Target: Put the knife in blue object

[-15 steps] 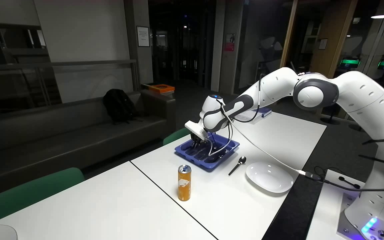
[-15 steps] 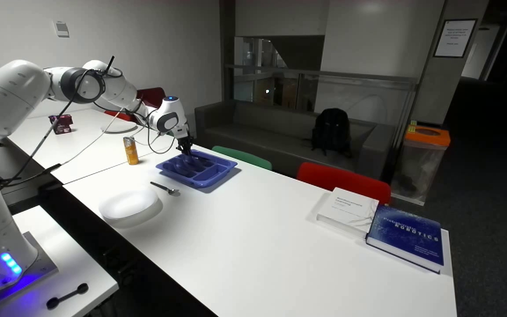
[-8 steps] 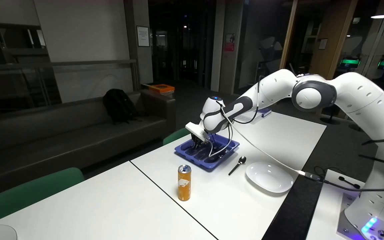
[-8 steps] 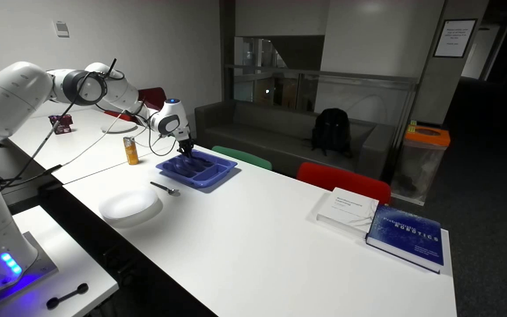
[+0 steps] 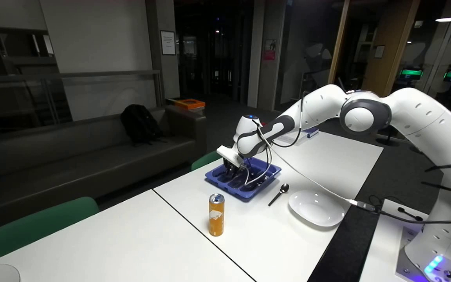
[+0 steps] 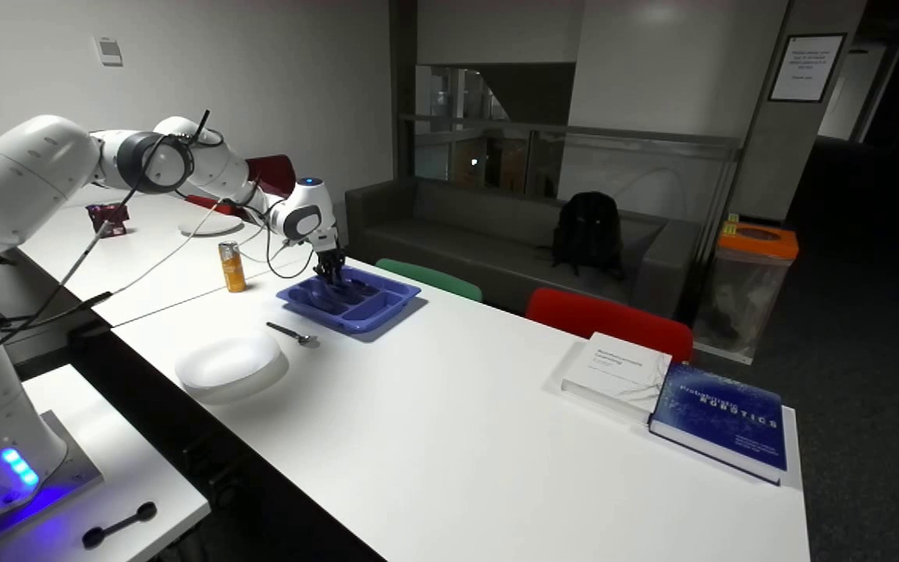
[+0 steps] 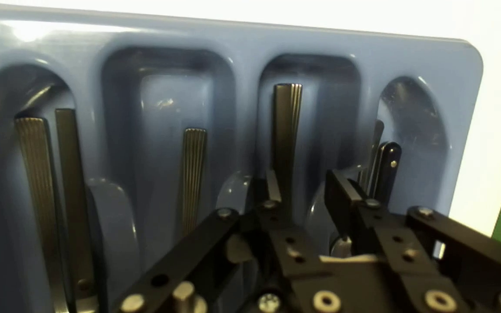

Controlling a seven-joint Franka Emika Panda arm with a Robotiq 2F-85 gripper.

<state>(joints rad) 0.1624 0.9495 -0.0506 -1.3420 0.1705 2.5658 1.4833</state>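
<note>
Can distinguish a slim dark metal knife [image 7: 286, 121] in the wrist view alone, lying in a blue plastic cutlery tray [image 7: 250, 37] between the parted fingers of a black gripper [image 7: 301, 176]. Can see in both exterior views a white plate [image 5: 316, 208] on the white tabletop [image 6: 496, 437], before a grey sofa [image 6: 465, 215].

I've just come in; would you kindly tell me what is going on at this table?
A robot arm holds its tool low over the blue cutlery tray. The fingers stand apart, with a dark utensil handle showing in the gap, not clamped as far as I can see. The job is to put a knife in that tray, but I cannot make out which utensil is the knife. A spoon lies on the table between the tray and a white plate.
</note>
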